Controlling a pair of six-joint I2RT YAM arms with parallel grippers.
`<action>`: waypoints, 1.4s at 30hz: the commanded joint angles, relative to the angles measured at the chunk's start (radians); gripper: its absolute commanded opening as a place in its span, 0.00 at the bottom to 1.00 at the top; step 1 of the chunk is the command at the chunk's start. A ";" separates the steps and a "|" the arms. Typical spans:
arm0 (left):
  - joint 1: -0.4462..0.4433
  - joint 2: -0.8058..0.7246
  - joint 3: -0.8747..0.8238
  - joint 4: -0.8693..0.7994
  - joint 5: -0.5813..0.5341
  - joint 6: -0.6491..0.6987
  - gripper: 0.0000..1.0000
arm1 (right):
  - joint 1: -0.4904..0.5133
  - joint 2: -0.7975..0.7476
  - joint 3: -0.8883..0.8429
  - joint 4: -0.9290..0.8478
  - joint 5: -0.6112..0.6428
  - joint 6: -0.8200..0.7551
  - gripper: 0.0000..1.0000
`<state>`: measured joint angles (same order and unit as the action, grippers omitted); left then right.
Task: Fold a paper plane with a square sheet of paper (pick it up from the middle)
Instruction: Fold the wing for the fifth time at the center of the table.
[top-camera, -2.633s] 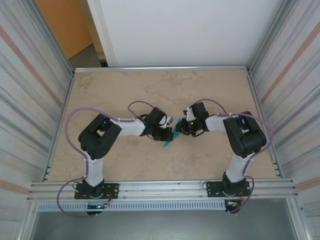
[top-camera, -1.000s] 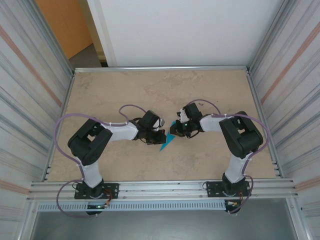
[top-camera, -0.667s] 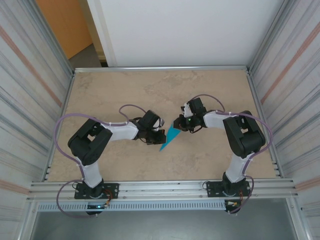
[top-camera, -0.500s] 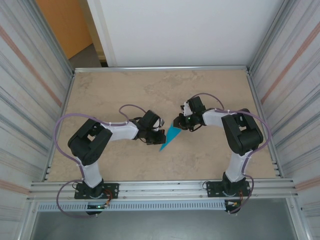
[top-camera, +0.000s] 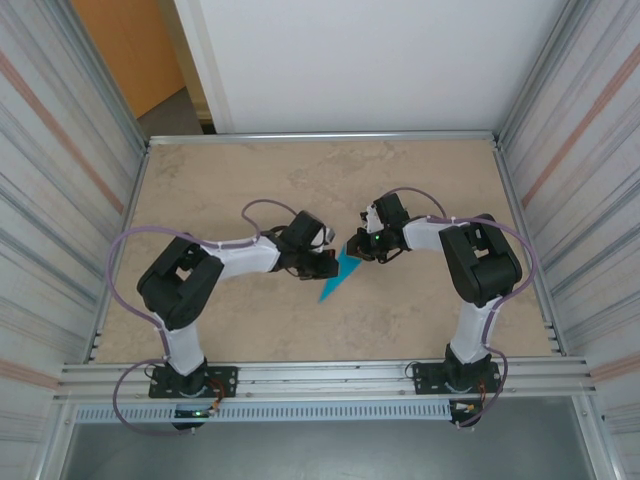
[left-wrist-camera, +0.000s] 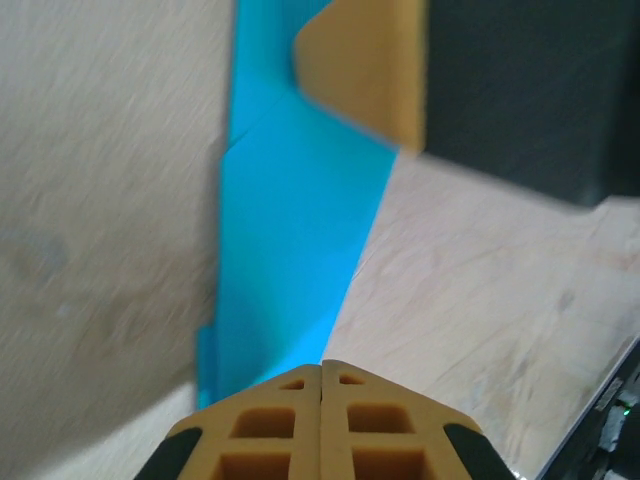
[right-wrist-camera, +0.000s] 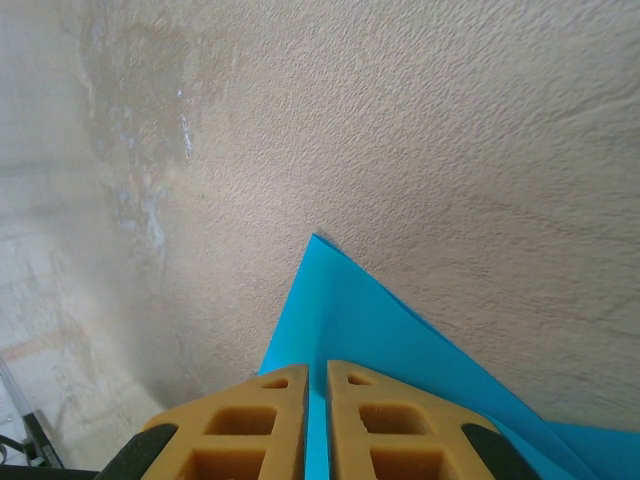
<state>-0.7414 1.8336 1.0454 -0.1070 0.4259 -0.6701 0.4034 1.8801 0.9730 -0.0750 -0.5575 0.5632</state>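
At the centre of the table (top-camera: 250, 180), the paper plane (top-camera: 337, 277) lies with its tip toward 7 o'clock. The right gripper (top-camera: 354, 250) is over its 1 o'clock end, fingers slightly apart, while the left gripper (top-camera: 327, 266), fingers pressed together, meets its 9 o'clock edge

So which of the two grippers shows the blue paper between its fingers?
The right gripper: blue paper shows in the slit between its fingers. The left gripper is shut tight, the paper lying beyond its tips.
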 joint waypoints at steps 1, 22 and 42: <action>-0.004 0.058 0.047 -0.020 -0.005 -0.004 0.01 | -0.008 0.024 -0.005 -0.015 0.020 -0.023 0.14; 0.001 0.103 0.038 -0.117 -0.064 -0.059 0.00 | 0.056 -0.134 -0.092 -0.011 0.038 0.028 0.09; 0.011 0.127 -0.006 -0.160 -0.064 -0.057 0.00 | -0.089 -0.018 -0.106 0.081 0.025 0.040 0.06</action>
<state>-0.7391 1.9278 1.0927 -0.1291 0.4080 -0.7238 0.3771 1.8236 0.8673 -0.0166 -0.5861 0.5945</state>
